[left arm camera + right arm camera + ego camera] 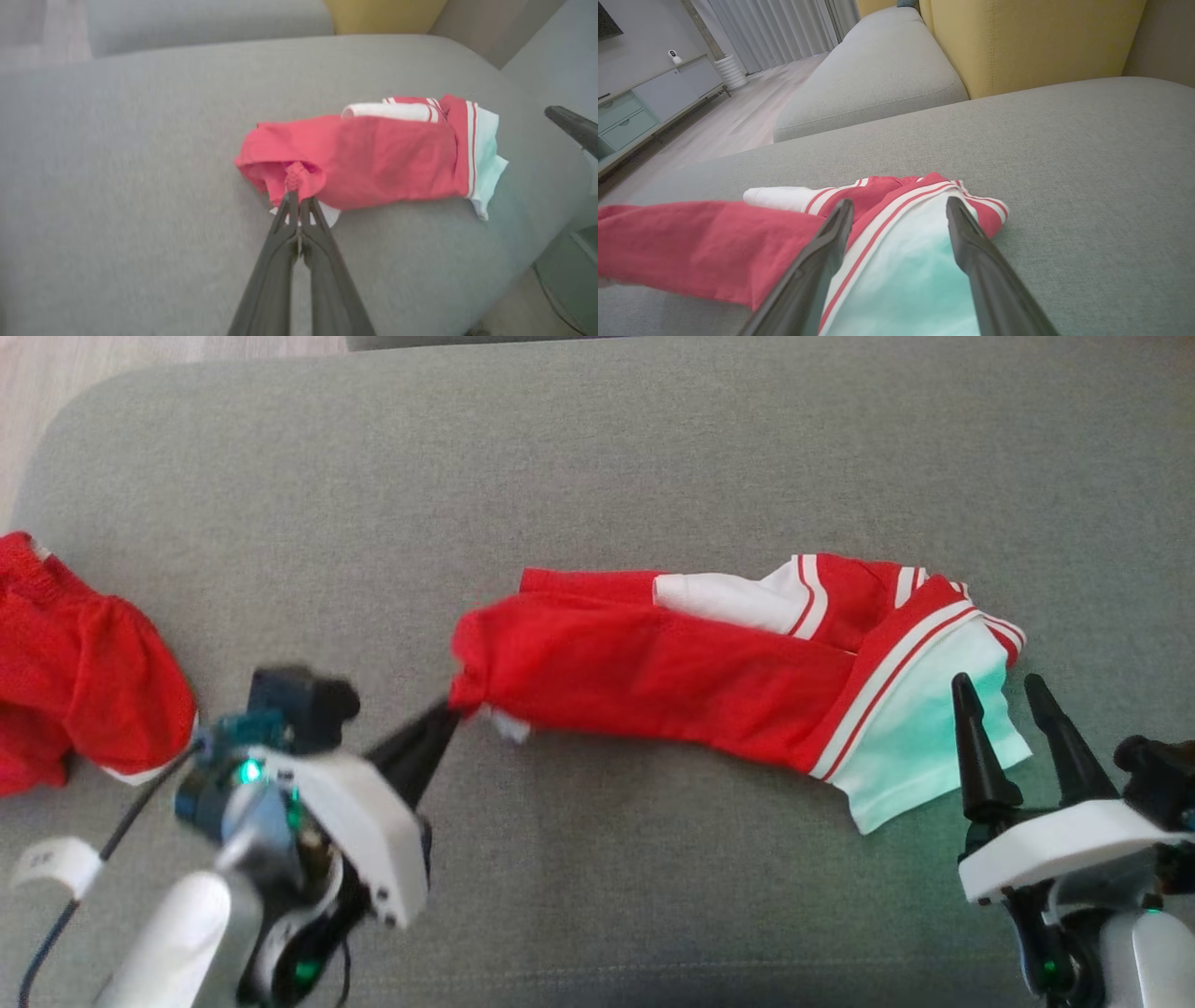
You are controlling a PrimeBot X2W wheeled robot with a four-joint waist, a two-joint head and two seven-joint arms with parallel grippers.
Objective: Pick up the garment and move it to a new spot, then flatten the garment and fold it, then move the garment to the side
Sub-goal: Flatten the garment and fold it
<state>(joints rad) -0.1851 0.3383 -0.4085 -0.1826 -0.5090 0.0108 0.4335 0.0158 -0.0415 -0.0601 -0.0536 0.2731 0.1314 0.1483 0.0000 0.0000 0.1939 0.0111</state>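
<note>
Left wrist view: garment [373, 158] is pinched at one end by left claw [299, 200], so it can be stretched. Right claw [899, 203] is held spread, seemingly poised over the other end.

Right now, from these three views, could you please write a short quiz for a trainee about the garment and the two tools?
1. True or false: the left tool is shut on the red end of the garment.
2. Choose one. The right tool is:
A) shut on the white end of the garment
B) open, with its fingers at the white end of the garment
C) open, far away from the garment
3. Fill in the missing word: the garment lies on a ____ cushion.

Key: 1 true; 2 B; 3 grey.
</note>
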